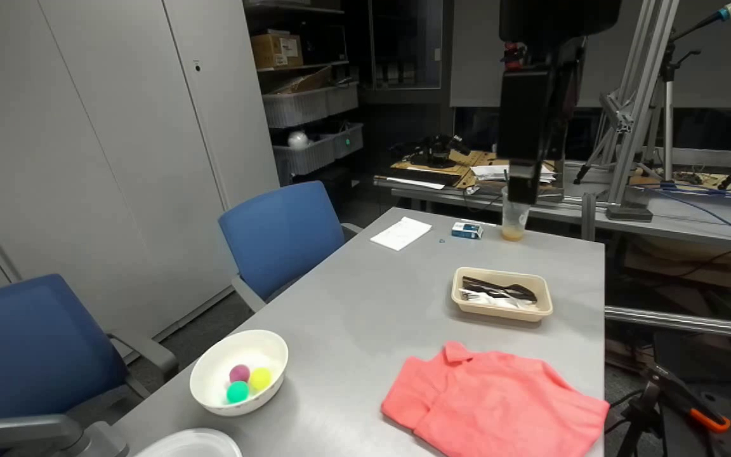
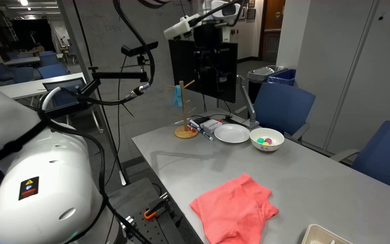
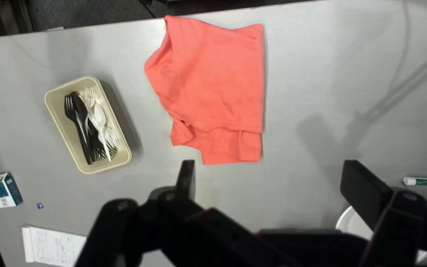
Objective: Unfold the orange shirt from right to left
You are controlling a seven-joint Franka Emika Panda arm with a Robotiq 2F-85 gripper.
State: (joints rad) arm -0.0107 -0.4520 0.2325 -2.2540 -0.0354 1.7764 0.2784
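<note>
Parted jaws, half-hidden white plate (image 3: 353,223), cutlery tray (image 3: 66,129) near orange shirt (image 3: 215,81)

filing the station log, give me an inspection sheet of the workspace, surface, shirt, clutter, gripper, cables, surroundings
Surface: grey table, shadows across it
Job's things: orange shirt, folded, wrinkled, one corner reaching the table's edge
Clutter: bowl with three balls, tray of cutlery, plate, notepad, wooden stand with blue clip
Grippers: single gripper open, holding nothing, apart from the shirt
Cables: black cables loop along the white arm
Surroundings: blue chairs beside the table, monitor, storage bins
</note>
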